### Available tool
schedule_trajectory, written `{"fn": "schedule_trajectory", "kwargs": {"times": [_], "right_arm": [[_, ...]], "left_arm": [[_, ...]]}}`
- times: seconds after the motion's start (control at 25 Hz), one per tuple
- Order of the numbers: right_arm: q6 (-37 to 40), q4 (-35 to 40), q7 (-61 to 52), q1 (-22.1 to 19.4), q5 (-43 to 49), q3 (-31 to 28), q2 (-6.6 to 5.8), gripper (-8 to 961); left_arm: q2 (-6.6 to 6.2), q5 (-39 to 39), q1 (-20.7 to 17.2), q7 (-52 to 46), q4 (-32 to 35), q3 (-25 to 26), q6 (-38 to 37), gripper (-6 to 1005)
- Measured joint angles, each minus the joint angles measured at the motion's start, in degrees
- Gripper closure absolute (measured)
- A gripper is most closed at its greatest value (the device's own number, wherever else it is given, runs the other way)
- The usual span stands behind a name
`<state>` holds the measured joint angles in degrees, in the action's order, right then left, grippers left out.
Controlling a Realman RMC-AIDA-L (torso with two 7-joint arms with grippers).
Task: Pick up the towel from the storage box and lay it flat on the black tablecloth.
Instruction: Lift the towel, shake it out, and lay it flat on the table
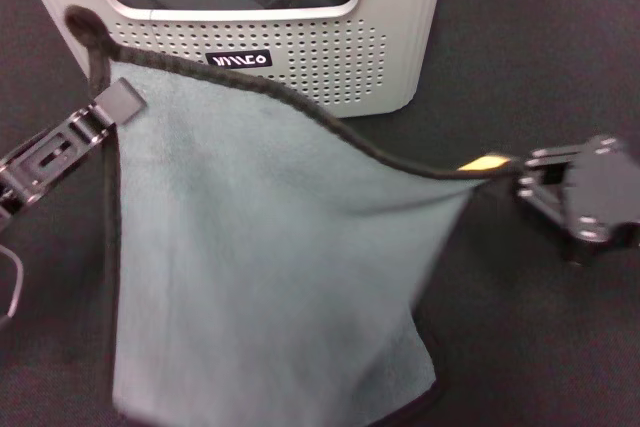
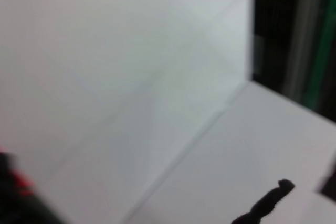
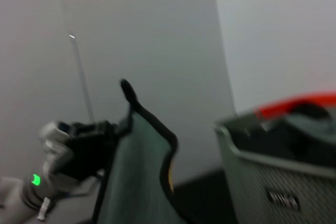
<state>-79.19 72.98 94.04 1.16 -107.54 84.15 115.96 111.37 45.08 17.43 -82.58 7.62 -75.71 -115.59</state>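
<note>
With the left gripper [image 1: 118,105] and right gripper [image 1: 510,175] each pinching the towel [image 1: 260,257], uneven lowering could crease it on the black tablecloth [image 1: 540,67]

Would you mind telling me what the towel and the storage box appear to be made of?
The towel looks like soft fleecy fabric, probably microfibre: matte grey-teal nap, black stitched edging, draping between the left gripper and right gripper. The storage box seems moulded plastic: smooth light grey wall with rows of round holes.
</note>
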Motion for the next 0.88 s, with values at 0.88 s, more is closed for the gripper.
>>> {"fn": "schedule_trajectory", "kwargs": {"times": [0.88], "right_arm": [[20.6, -27.2, 4.0, 21.7, -5.1, 7.2, -0.2, 935]], "left_arm": [[-1.21, 0.2, 2.3, 7.5, -0.9, 0.3, 22.8, 950]]}}
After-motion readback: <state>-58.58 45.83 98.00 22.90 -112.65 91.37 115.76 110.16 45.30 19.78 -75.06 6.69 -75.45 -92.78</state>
